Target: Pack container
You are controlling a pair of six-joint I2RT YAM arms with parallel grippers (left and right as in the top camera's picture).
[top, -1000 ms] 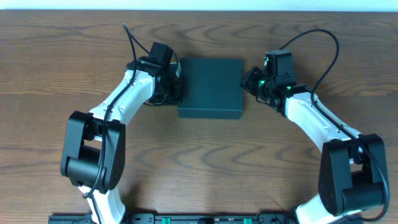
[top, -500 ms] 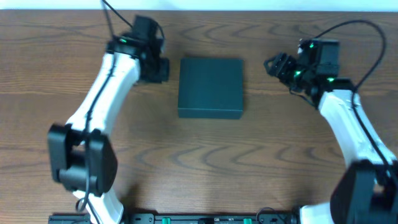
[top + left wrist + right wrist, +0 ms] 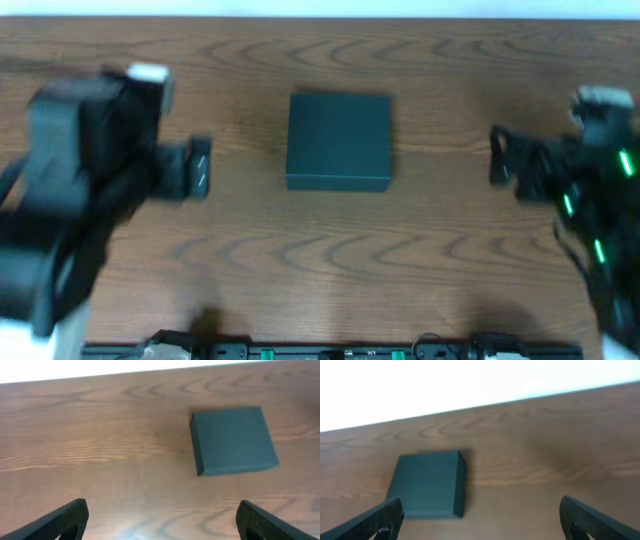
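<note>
- Right, biggest first: the table [image 3: 330, 270], brown wood grain, spreads out on every side of the container [image 3: 338, 140] and carries it flat.
- Next, the left arm [image 3: 70, 200] and the right arm [image 3: 600, 210], both smeared with blur in the overhead view. One stands well apart from the container on each flank.
- Now the container itself, a dark teal square box. It sits square to the table's far edge, lid [image 3: 235, 437] down flat, and nothing is touching it.
- My read is that the box is packed and shut, and the step in hand is getting both arms clear of it. To do that well, lift before swinging and stay out to the container's sides, never across its top. That way no finger clips the lid or shoves the box askew.
- Left gripper [image 3: 161, 506]: the jaws are spread wide and hold nothing. Its wrist view shows the container ahead, between the two fingers [image 3: 65, 520] but far beyond them.
- Right gripper [image 3: 481, 504]: the same story, jaws gaping and empty, with the container ahead and off towards one finger.
- The count, large to small: one table, two arms, one container, one lid, two grippers and four fingers in all. No snack cans or packets show in any view.
</note>
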